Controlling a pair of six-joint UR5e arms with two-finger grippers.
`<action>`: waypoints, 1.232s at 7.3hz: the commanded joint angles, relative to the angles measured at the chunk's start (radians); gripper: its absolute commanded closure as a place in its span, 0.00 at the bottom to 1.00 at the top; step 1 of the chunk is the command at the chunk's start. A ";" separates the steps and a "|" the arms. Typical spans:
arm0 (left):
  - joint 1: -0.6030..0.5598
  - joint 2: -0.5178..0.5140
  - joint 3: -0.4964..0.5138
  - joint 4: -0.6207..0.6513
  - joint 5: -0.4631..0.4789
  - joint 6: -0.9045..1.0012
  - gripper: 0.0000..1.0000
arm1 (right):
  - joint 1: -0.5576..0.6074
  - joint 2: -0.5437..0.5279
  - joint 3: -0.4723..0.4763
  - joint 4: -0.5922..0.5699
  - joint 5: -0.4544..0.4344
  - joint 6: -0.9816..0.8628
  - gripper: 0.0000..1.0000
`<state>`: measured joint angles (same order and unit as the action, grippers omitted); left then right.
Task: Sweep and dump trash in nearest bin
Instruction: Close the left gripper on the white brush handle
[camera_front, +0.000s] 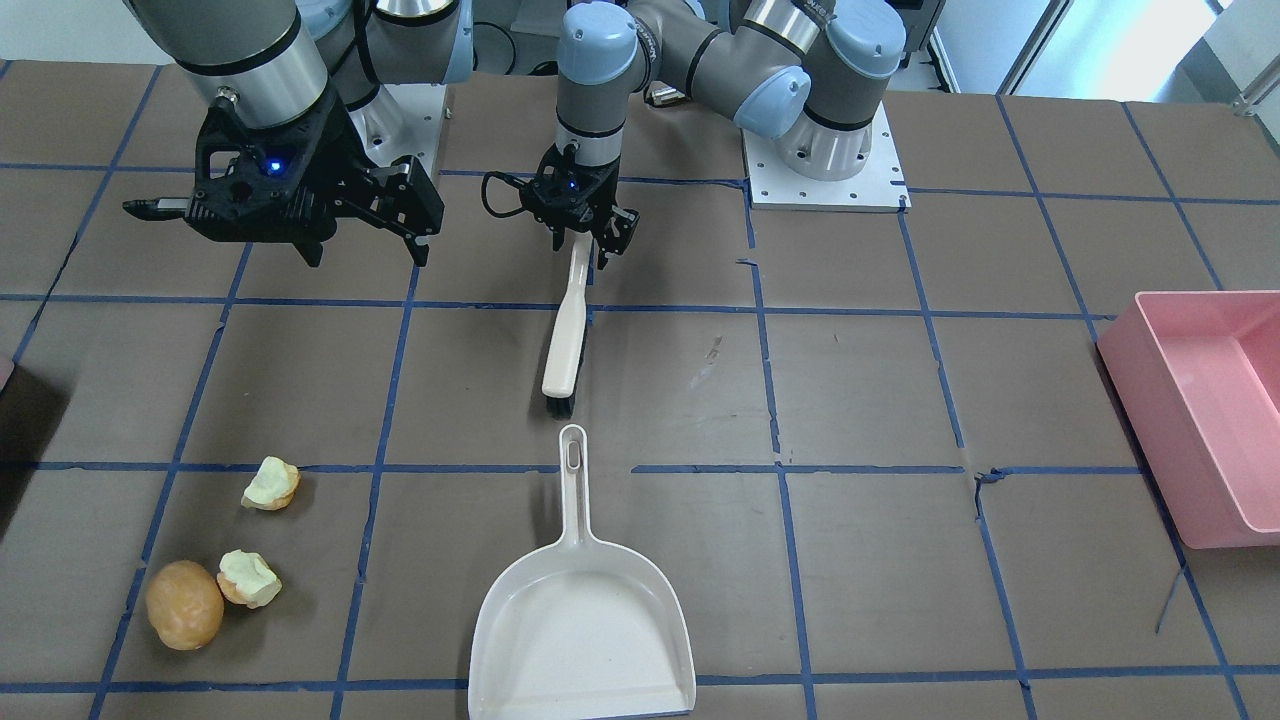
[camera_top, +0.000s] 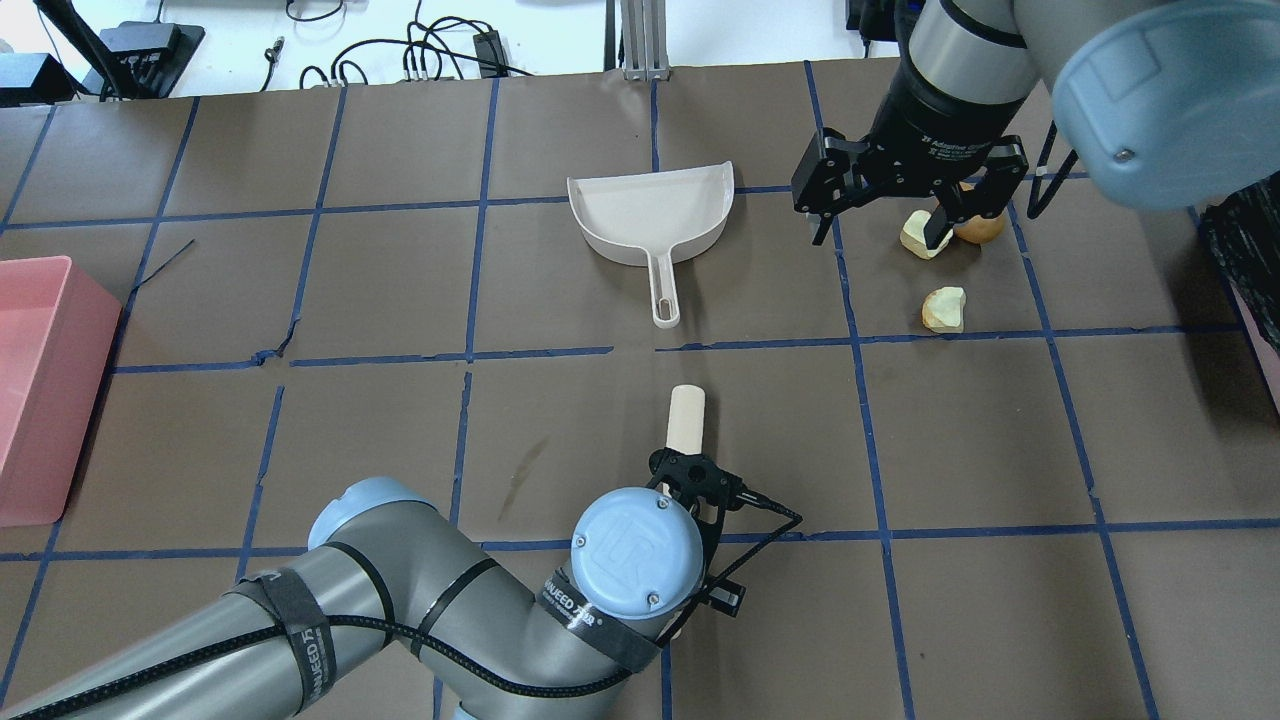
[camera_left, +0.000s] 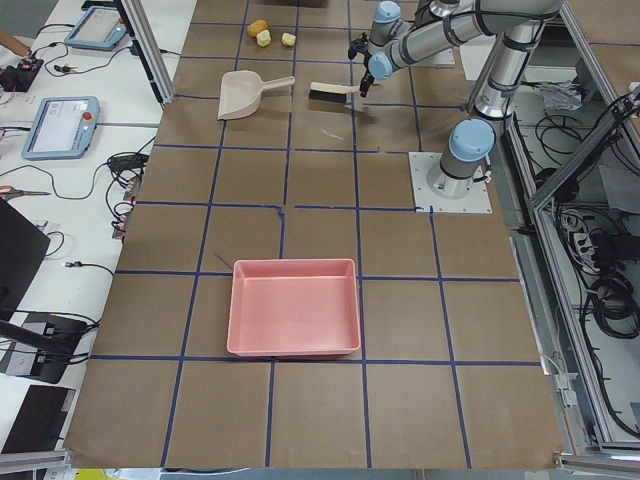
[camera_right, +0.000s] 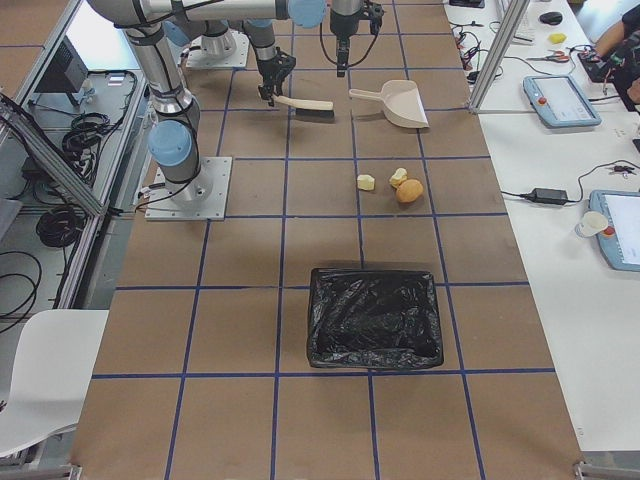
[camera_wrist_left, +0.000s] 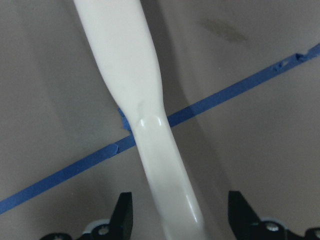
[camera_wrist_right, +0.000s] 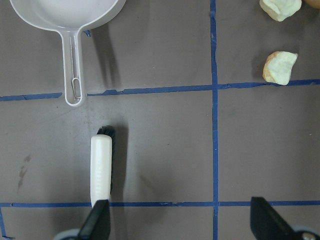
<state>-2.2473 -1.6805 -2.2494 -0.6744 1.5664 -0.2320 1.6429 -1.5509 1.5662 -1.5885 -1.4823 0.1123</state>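
The trash lies together: a golden-brown bun and two pale chunks. The bin, lined with a black bag, stands beyond them at the table's end. A white dustpan lies flat, its handle pointing at a white brush. My left gripper is low over the brush handle, its open fingers on either side of it with gaps. My right gripper is open and empty, raised above the table near the trash.
A large light-pink tub stands at the table end on my left side. The brown table is crossed by blue tape lines. Operator desks with tablets run along the far side.
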 joint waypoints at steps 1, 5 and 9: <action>0.000 0.013 -0.001 -0.004 -0.002 0.000 0.33 | 0.000 0.000 0.000 -0.005 -0.001 0.000 0.00; 0.000 0.012 -0.006 -0.005 0.000 -0.003 0.42 | 0.000 0.000 0.000 -0.013 0.000 0.000 0.00; -0.002 0.019 -0.007 -0.014 -0.011 -0.052 0.86 | 0.000 0.000 0.000 -0.018 -0.001 -0.002 0.00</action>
<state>-2.2484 -1.6649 -2.2556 -0.6861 1.5558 -0.2690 1.6429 -1.5508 1.5662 -1.6056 -1.4829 0.1110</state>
